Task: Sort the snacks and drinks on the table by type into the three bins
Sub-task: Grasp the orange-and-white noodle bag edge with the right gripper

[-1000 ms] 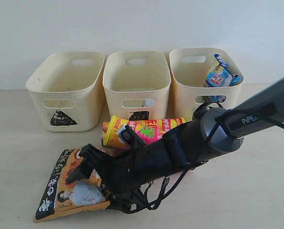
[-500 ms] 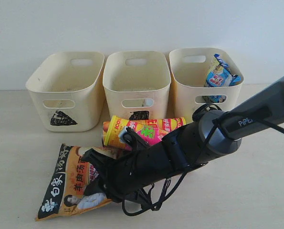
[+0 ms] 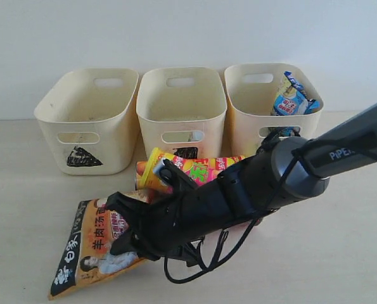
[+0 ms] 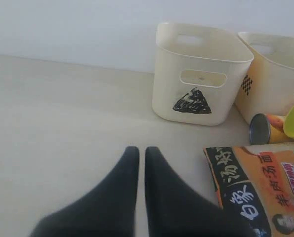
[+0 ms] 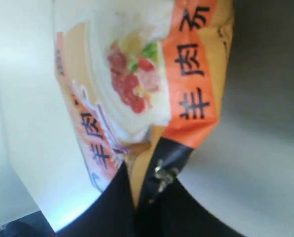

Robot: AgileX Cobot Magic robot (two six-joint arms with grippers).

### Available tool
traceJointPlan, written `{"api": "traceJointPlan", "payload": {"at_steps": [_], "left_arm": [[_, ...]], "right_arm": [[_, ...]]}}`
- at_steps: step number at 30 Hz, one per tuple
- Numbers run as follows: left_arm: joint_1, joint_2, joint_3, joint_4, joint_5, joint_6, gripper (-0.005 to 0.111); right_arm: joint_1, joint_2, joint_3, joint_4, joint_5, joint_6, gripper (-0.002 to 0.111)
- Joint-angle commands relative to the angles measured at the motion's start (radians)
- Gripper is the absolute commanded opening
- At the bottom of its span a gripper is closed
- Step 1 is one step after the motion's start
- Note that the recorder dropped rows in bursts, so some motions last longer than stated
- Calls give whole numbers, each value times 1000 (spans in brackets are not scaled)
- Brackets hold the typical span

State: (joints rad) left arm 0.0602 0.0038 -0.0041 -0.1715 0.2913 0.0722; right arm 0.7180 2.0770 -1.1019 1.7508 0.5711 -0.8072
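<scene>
— Right gripper [image 3: 126, 225] of mine is pinched narrow on one edge of the orange-black bag [image 3: 90, 250], lower left of the frame. The bag's low corner looks to rest on the bench [image 3: 23, 190].
— What worries you?
— It's a thin grip on crinkly film. I judge the bag could slip out as I lift, or swing into the crisp tubes [image 3: 201, 170] lying just behind, centre frame.
— And the drop?
— The blue-white bag [image 3: 293, 95] sits in the right bin [image 3: 242, 126], so that's my target. A dangling bag may catch its rim.
— Left gripper [image 4: 138, 150]?
— Closed on nothing, over bare bench.
</scene>
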Motion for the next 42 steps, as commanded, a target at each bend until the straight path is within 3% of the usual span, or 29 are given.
{"api": "traceJointPlan", "payload": {"at_steps": [1, 16, 37, 39, 42], "left_arm": [[4, -4, 4, 4, -7, 5, 4], [4, -4, 4, 4, -7, 5, 4], [4, -4, 4, 4, -7, 5, 4], [4, -4, 4, 4, -7, 5, 4], [4, -4, 4, 4, -7, 5, 4]], "right_arm": [[-1, -46, 5, -22, 68, -14, 0], [-1, -140, 5, -121, 71, -12, 0], [-1, 18, 5, -108, 9, 102, 1], [-1, 18, 5, -99, -8, 102, 9], [-1, 18, 5, -78, -20, 102, 36]]}}
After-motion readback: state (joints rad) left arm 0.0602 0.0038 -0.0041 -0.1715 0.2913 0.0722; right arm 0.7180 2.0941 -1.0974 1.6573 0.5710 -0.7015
